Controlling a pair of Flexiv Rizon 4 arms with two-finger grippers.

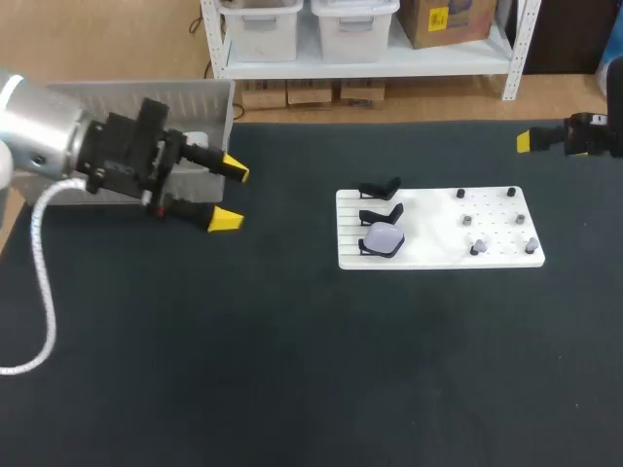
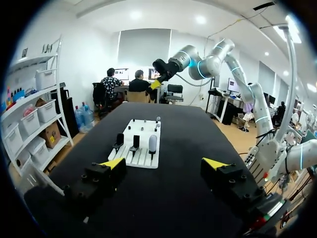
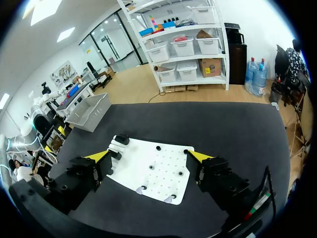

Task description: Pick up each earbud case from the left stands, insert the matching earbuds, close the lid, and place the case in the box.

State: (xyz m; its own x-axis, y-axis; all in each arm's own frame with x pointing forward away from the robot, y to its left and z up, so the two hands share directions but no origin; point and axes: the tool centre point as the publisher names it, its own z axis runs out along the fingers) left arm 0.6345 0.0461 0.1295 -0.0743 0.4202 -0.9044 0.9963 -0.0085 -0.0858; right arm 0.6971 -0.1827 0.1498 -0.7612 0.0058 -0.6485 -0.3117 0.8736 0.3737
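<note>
An earbud case [image 1: 384, 239] is seen on the nearest stand of the white board [image 1: 428, 255]. The left gripper [image 1: 232, 197], by the box [image 1: 136, 97], and the right gripper [image 3: 148, 156], far right, are held with fingers spread and empty. Pickup is judged pending: the case must be straddled.

No text, label, number or sign can be read on the worktop [image 1: 292, 389] or on anything that stands on it
</note>
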